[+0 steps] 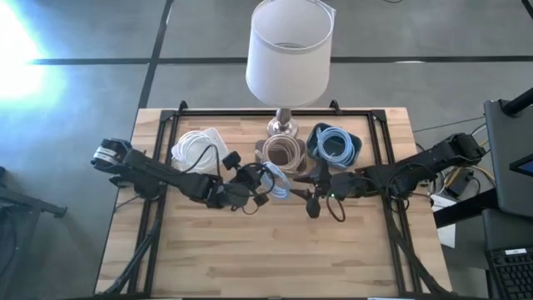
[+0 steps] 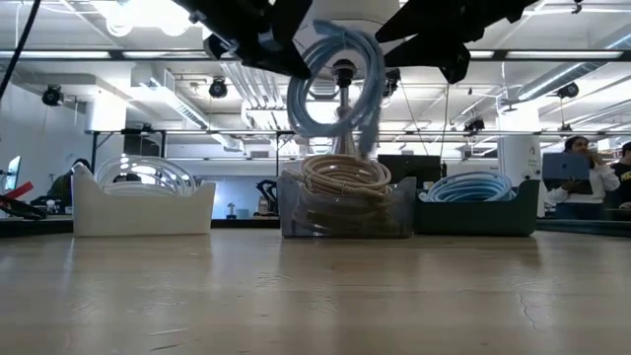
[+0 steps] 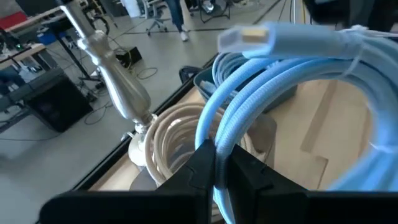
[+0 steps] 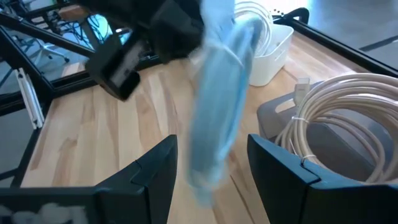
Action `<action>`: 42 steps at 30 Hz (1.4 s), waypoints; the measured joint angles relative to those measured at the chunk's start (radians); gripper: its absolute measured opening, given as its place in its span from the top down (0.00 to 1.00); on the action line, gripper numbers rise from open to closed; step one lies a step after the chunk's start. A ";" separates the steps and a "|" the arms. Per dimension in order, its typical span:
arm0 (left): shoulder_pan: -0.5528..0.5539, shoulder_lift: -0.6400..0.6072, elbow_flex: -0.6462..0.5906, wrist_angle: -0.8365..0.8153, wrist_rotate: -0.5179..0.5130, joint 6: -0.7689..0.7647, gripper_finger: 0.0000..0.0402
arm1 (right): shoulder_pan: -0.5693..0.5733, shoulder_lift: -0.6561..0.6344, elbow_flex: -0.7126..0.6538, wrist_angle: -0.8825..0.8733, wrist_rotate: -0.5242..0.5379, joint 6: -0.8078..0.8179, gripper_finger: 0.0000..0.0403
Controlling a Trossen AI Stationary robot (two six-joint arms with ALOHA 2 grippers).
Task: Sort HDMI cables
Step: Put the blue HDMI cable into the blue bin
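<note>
My left gripper (image 1: 265, 180) hovers over the table's middle, shut on a light blue HDMI cable coil (image 1: 279, 182), which hangs in the air in front of the bins (image 2: 335, 84). My right gripper (image 4: 211, 174) is open just right of that coil. One finger stands on each side of the coil's lower end (image 4: 214, 124), and I see no contact. Along the far edge stand a white bin (image 1: 208, 137) of white coils, a clear bin (image 2: 345, 212) of beige coils (image 1: 281, 152) and a dark green bin (image 1: 354, 146) of light blue coils (image 1: 333, 143). My left gripper pinches the light blue coil's bundled strands (image 3: 219, 146) between its two fingers (image 3: 193, 171), lying across them, at one side of the ring. It comes from the table's left. The coil is lifted clear and stands on edge, its connector (image 3: 249, 37) at the far side of the ring.
A table lamp with a white shade (image 1: 287, 50) and a silver stem (image 3: 118, 87) stands behind the clear bin at the far edge. A black frame (image 1: 166, 125) runs round the table. Bare wood (image 1: 266, 250) lies toward the near edge. People show in the room behind (image 2: 582, 173).
</note>
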State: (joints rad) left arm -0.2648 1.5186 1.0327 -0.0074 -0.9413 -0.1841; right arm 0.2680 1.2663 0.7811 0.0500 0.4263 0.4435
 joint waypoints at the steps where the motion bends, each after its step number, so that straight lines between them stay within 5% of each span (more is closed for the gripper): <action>1: 0.004 0.004 0.000 -0.001 0.002 0.008 0.92 | 0.000 0.000 0.000 0.000 0.000 -0.001 0.52; 21: 0.030 0.003 0.012 0.147 0.090 0.128 0.92 | -0.002 0.000 0.000 -0.010 0.131 0.001 0.53; 26: 0.030 0.003 0.012 0.149 0.113 0.139 0.92 | -0.002 0.000 0.000 -0.014 0.131 0.002 0.62; 34: 0.033 0.003 0.011 0.152 0.120 0.190 0.92 | -0.002 0.000 0.000 -0.047 0.136 0.001 0.90; 42: 0.035 0.004 0.009 0.147 0.122 0.192 0.87 | -0.002 0.001 -0.003 -0.118 0.210 0.075 0.91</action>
State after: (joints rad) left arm -0.2298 1.5223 1.0420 0.1399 -0.8197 0.0082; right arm 0.2656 1.2669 0.7776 -0.0682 0.6362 0.5186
